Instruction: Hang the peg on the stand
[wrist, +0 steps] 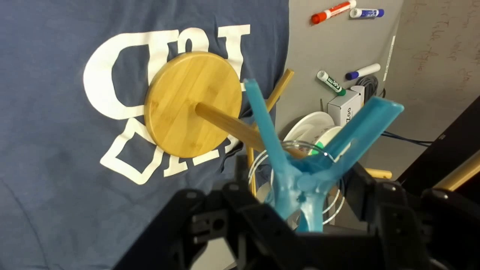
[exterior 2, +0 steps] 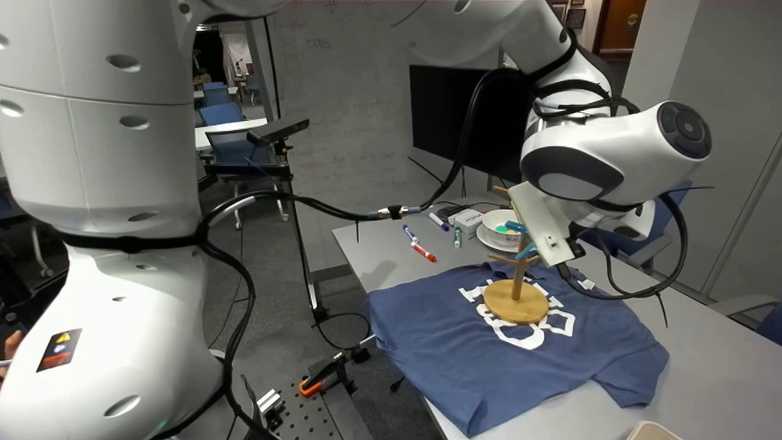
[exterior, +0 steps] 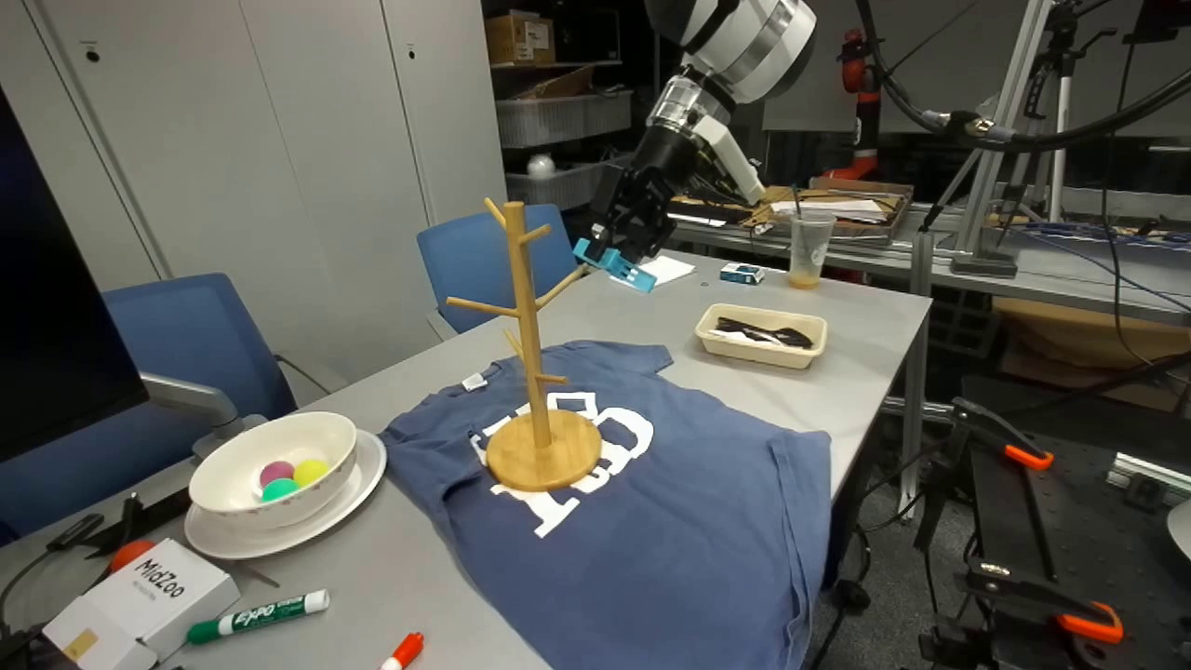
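Grey table (exterior: 372, 540), blue shirt (exterior: 707, 502) under the upright stand (exterior: 531, 344) | gripper (wrist: 298, 180) pinches the peg (exterior: 615, 264) aloft near a branch (exterior: 562, 286), contact unclear from here | prongs (wrist: 264, 120) jut clear of the grip, presumably so they can hook on

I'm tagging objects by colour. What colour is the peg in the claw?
The peg is light blue, seen best in the wrist view.
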Tool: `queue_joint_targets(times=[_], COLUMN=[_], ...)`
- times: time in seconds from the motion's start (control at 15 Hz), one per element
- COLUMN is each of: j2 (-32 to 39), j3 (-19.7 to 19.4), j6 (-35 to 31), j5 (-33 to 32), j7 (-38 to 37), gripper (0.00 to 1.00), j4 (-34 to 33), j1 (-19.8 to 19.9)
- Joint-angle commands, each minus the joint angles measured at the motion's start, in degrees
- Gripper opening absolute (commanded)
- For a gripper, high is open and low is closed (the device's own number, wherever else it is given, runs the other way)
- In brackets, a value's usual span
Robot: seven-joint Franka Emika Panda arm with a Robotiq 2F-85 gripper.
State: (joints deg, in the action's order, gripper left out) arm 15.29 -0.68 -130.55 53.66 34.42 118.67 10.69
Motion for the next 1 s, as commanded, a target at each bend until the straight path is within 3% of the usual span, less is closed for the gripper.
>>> queue_joint_targets(times=[0.0, 0.93], j2=[-3.2, 1.7], j3=[-0.4, -1.0], j6=[-0.3, -0.2], j5=[0.3, -1.1], j7=[1.5, 1.1], gripper=[0.36, 0.36], j4=[3.3, -0.6], j1=[-1.0, -1.3])
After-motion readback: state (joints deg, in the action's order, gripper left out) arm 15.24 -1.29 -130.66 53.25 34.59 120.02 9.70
